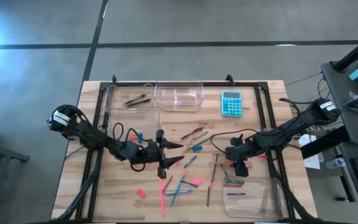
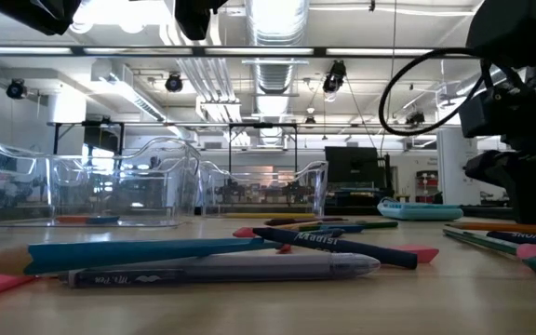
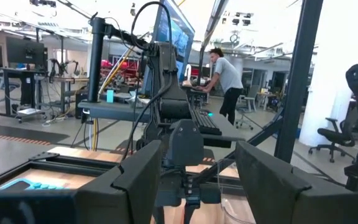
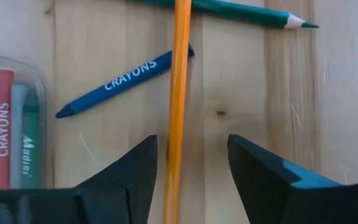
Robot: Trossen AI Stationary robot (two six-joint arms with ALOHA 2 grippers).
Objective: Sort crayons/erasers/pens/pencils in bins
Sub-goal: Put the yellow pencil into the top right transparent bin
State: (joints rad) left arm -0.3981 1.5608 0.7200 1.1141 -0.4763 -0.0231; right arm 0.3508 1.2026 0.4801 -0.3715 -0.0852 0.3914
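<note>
Crayons, pens and pencils lie scattered over the middle of the wooden table (image 1: 73, 186). My right gripper (image 1: 238, 168) points down, open, over an orange pencil (image 4: 179, 93). The pencil runs between its fingers, nearer one finger (image 4: 138, 174). A blue crayon (image 4: 123, 87) and a green pencil (image 4: 247, 14) lie just beyond. Beside the gripper a clear bin (image 4: 11, 124) holds a red and a green crayon. My left gripper (image 1: 171, 155) hangs open above the scattered sticks, pointing toward the right arm. A pink eraser (image 1: 140, 193) lies near the front.
Two more clear bins (image 1: 129, 99) (image 1: 179, 94) stand at the far edge, the left one with dark pens. A turquoise calculator (image 1: 231, 103) lies beside them. A black frame (image 1: 266, 112) borders the table. A person (image 3: 225, 81) stands in the room beyond.
</note>
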